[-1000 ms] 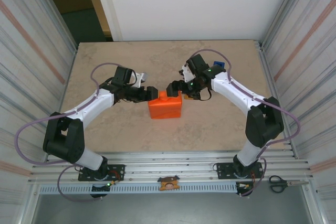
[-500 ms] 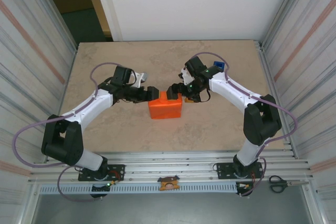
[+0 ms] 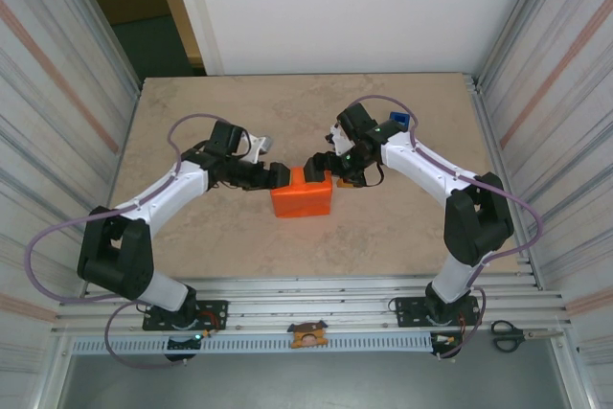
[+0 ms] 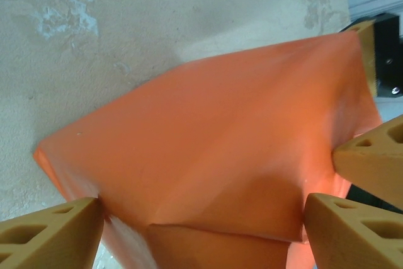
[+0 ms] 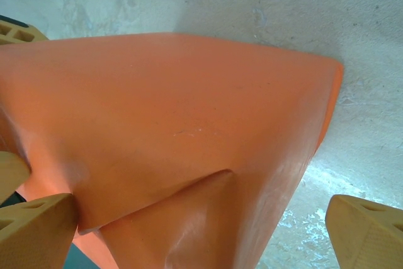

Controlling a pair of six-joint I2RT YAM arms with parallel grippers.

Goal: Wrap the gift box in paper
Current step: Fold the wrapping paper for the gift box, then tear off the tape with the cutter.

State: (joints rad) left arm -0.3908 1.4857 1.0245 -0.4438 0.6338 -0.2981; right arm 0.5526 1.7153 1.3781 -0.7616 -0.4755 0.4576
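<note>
The paper (image 3: 302, 200), folded over the gift box and hiding it, sits at the middle of the table (image 3: 402, 227), unmoved since the earlier frame. Left gripper (image 3: 280, 176) has eased slightly back from the parcel's far left corner, jaws apart around the fold. Right gripper (image 3: 321, 164) stays at the far edge, jaws wide apart, straddling the paper.

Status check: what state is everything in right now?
paper, folded over into a parcel on the table
left gripper, open, fingers astride one end
right gripper, open wide, astride the other end
tape dispenser, untouched, far right of the table
scissors, closed, on the front rail
</note>
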